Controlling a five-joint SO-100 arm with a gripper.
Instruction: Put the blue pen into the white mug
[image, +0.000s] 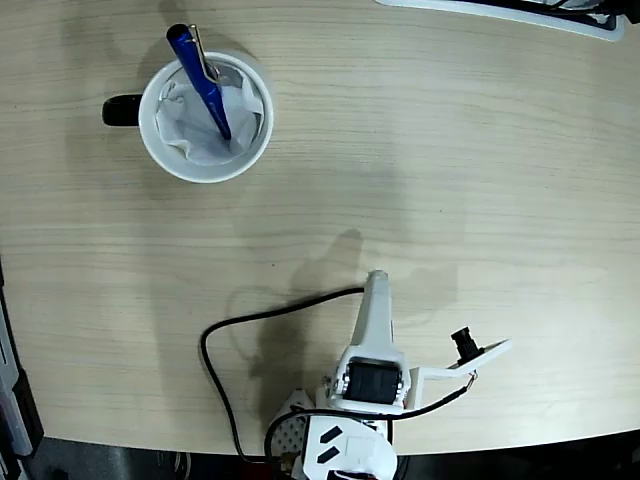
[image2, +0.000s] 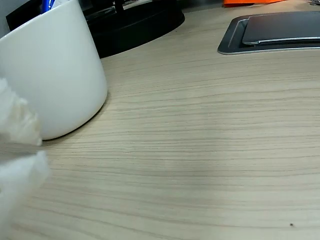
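The white mug (image: 205, 118) stands upright at the table's top left in the fixed view, its black handle (image: 120, 110) pointing left and crumpled white paper lining its inside. The blue pen (image: 203, 85) stands tilted inside it, its clip end sticking out over the upper rim. My gripper (image: 376, 284) is held above the table near its middle, far from the mug, its fingers together and holding nothing. In the wrist view the mug (image2: 50, 75) fills the upper left, with a bit of the blue pen (image2: 47, 4) above its rim. Blurred white fingers (image2: 17, 165) show at the left edge.
A black cable (image: 225, 330) loops on the table left of the arm base. In the wrist view, a dark flat device (image2: 280, 30) lies at the far right and a black round base (image2: 135, 22) sits behind the mug. A white object (image: 500, 12) lies along the fixed view's top edge.
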